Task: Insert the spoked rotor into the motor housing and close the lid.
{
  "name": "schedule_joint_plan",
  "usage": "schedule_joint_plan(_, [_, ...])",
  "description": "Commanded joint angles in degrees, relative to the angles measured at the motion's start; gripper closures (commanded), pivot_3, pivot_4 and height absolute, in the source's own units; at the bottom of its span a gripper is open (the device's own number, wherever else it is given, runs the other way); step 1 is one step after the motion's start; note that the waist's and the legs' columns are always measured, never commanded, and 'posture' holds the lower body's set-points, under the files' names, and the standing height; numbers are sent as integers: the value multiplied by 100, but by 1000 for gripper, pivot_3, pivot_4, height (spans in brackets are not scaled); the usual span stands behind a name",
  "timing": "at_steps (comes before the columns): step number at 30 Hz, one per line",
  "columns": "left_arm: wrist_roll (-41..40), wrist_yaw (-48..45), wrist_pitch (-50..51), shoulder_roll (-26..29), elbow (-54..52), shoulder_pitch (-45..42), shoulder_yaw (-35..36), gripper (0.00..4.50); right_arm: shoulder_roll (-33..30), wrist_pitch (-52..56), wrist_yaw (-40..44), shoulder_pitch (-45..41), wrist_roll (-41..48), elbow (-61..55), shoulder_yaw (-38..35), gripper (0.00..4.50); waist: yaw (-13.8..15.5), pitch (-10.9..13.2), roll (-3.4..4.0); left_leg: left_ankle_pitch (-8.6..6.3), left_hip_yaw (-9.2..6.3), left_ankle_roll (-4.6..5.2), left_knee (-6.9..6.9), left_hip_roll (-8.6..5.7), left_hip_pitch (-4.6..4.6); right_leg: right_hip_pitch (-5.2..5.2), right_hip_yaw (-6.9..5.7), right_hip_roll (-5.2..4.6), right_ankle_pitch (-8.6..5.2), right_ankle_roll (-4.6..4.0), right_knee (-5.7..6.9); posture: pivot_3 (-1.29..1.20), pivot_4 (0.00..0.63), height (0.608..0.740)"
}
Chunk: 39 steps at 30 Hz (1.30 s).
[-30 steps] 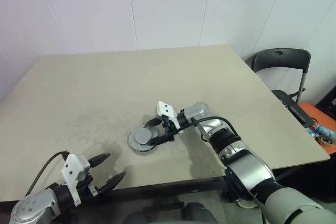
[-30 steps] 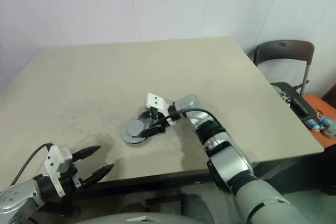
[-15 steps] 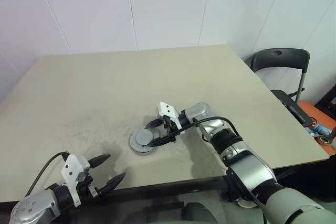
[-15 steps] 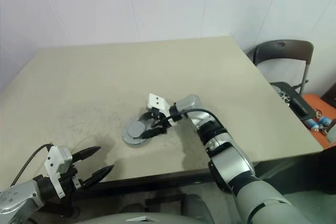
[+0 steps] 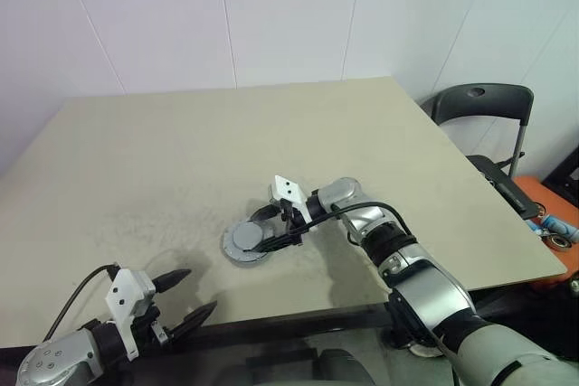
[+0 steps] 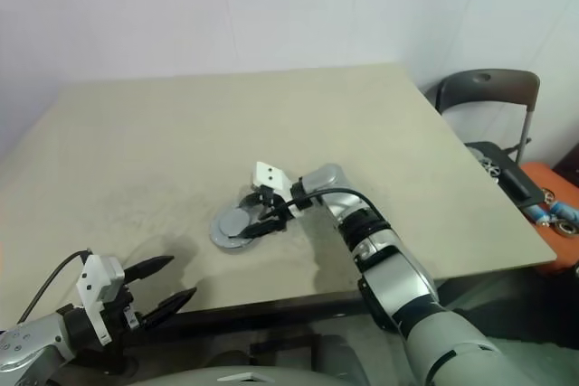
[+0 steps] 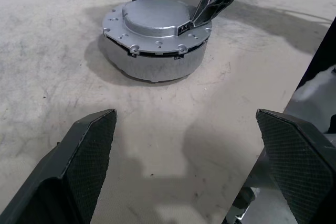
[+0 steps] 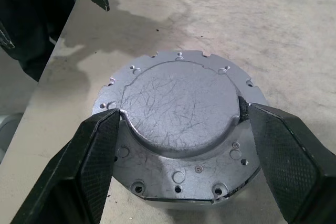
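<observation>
Pretty bare setup: one beige table (image 5: 181, 151) with a single motor housing (image 7: 152, 64) sitting toward its near edge, roughly in the middle. The lid (image 8: 178, 108) is on top of the housing, one silver disc with a notched rim and a raised scratched centre. The rotor can't be made out with the lid covering the top. Off to the right, past the table's corner, there's one black folding chair (image 5: 484, 106), plus a dark flat thing (image 5: 502, 183) and an orange surface (image 5: 552, 214) with some small bits that are too tiny to tell. Nothing else is on the table, so the only thing crowding the housing is the right gripper (image 8: 178, 114) itself: its two black fingers sit on either side of the lid's raised centre, touching its edges, clamped on the lid. The left gripper (image 5: 185, 297) hangs over the near table edge on the left, well apart from the housing, fingers spread wide and holding nothing. White wall panels sit behind the table.
</observation>
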Motion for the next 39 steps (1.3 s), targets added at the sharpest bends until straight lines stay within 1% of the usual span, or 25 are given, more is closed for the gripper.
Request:
schedule_joint_plan(1, [-96,-49,-24,53,-140,-34,91,0,-14,-115,-188,-17,-170,92,14,965,0,0,0,0,0,0,0,0,2,2,0,0,0,0,0,0,0,740])
schedule_joint_plan(5, [-89,-64,-22,55,-137,-39,91,0,12,-149,-248,22,-225,145,33,965,-1,1,1,0,0,0,0,0,25,26,0,0,0,0,0,0,0,740])
schedule_joint_plan(8, [-94,-67,-7,61,-141,-46,93,0,16,-171,-278,18,-251,192,47,965,-2,5,7,-1,0,0,-4,0,73,78,0,0,-3,-3,-9,0,0,740])
schedule_joint_plan(12, [-103,-70,13,74,-143,-62,95,0,9,-139,-235,26,-241,194,33,965,1,4,5,0,0,0,-2,0,88,94,0,1,-6,-9,-8,0,0,740])
schedule_joint_plan(23, [-99,-72,64,78,-174,-107,79,0,-97,128,130,10,-30,-237,-71,965,3,4,6,-1,-1,1,-3,1,80,89,0,2,-3,-2,-14,0,0,740])
schedule_joint_plan(33, [-88,-38,83,46,-209,-91,59,0,-54,170,-56,47,-130,-182,-11,965,0,5,7,-1,-1,1,-4,2,74,83,0,1,-3,-3,-15,0,0,740])
schedule_joint_plan(39, [-83,-40,72,46,-207,-83,60,0,2,328,-38,-1,96,-236,-195,965,-1,6,7,-1,-1,1,-4,2,74,83,0,1,-4,-4,-15,0,0,740])
